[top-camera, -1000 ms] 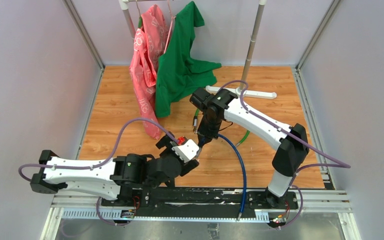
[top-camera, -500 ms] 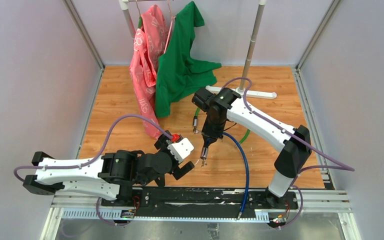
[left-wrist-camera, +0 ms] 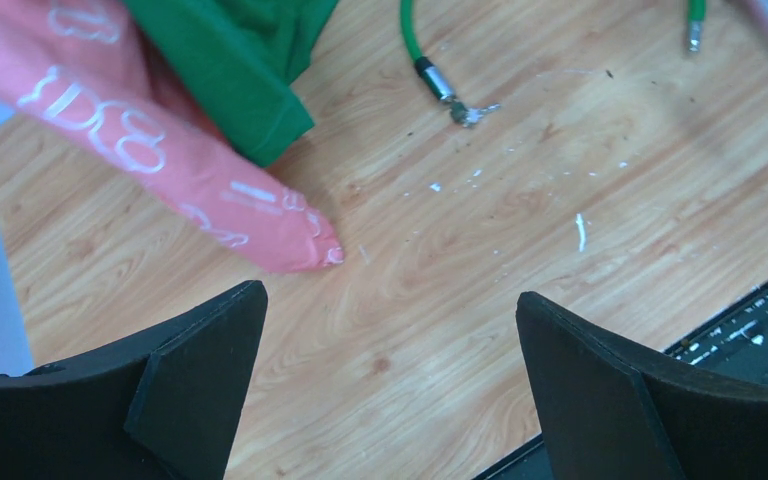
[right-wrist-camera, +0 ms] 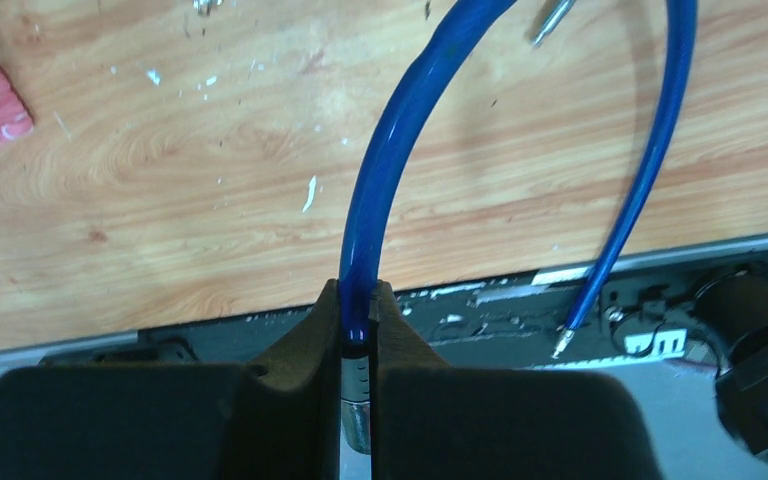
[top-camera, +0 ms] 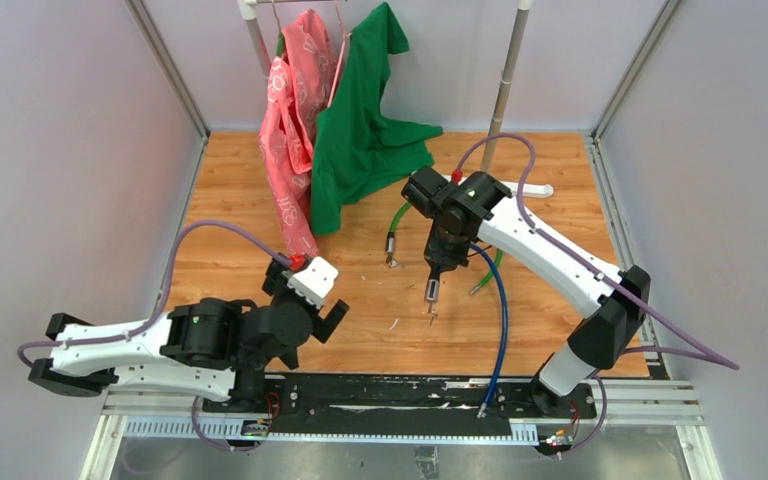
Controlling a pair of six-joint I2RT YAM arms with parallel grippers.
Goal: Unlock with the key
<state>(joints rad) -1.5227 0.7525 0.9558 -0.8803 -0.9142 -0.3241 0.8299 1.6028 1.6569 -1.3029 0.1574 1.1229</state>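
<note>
Right gripper (right-wrist-camera: 357, 312) is pressed tight on the blue cable lock (right-wrist-camera: 390, 150), pinching it right where the blue sleeve meets its silver barrel. From the top camera the barrel (top-camera: 431, 289) hangs straight down under the fingers, above the table (top-camera: 230, 220). There's a tiny metal bit sticking out of its bottom that looks like the key (top-camera: 432, 312), but it's honestly too small to be sure. The rest of the blue cable loops out and back toward the near edge. Its free tip (right-wrist-camera: 563, 345) sits over the black rail (top-camera: 390, 392).

Left gripper (left-wrist-camera: 390, 300) is spread wide with nothing between the fingers. It hovers high over the wood, well to the left of the hanging barrel.

Stuff in the neighbourhood: a green cable (left-wrist-camera: 415, 45) lies on the table between the two arms. Its metal end (left-wrist-camera: 438, 80) has a jagged little metal piece (left-wrist-camera: 468, 113) at the tip, just left of the right gripper. The hem of a pink garment (left-wrist-camera: 210, 190) droops down onto the wood near the left gripper, with a green shirt (top-camera: 360, 130) hanging beside it. Both are up on a rack at the back, and the rack's pole (top-camera: 505, 80) and white foot (top-camera: 520, 188) stand behind the right arm. White flecks (left-wrist-camera: 580, 230) are scattered over the wood.
</note>
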